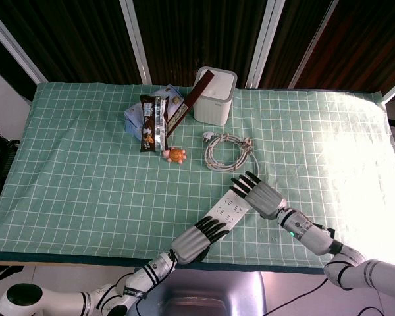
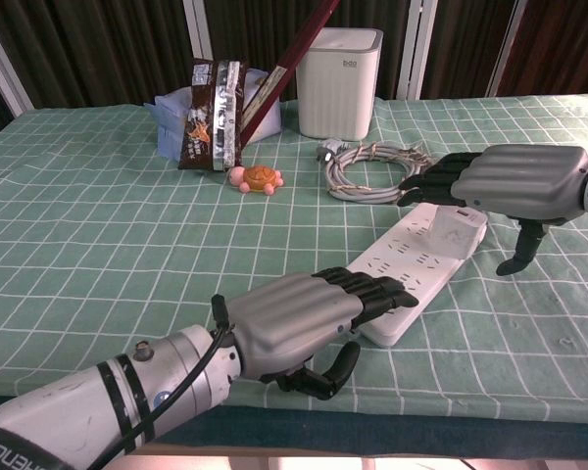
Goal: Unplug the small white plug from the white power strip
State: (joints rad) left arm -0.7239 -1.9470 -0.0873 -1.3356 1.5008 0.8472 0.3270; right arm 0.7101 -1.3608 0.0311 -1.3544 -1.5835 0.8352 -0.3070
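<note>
Green checked cloth covers the tabletop [image 2: 98,215], and near its front edge lies the white power strip [image 2: 416,272] with the small white plug [image 2: 454,225] seated in its far end. The left hand [image 2: 299,315] presses flat fingers on the strip's near end, gripping nothing. The right hand [image 2: 510,181] hovers open over the plug, fingers extended, thumb hanging beside it.

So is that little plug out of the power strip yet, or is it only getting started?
Not out yet. The small white plug sits in the far end of the white power strip. In hand: the left hand rests its fingers on the strip's near end, apparently to steady it, and the right hand hovers over the plug. Left: gripping the plug and pulling it free.
</note>
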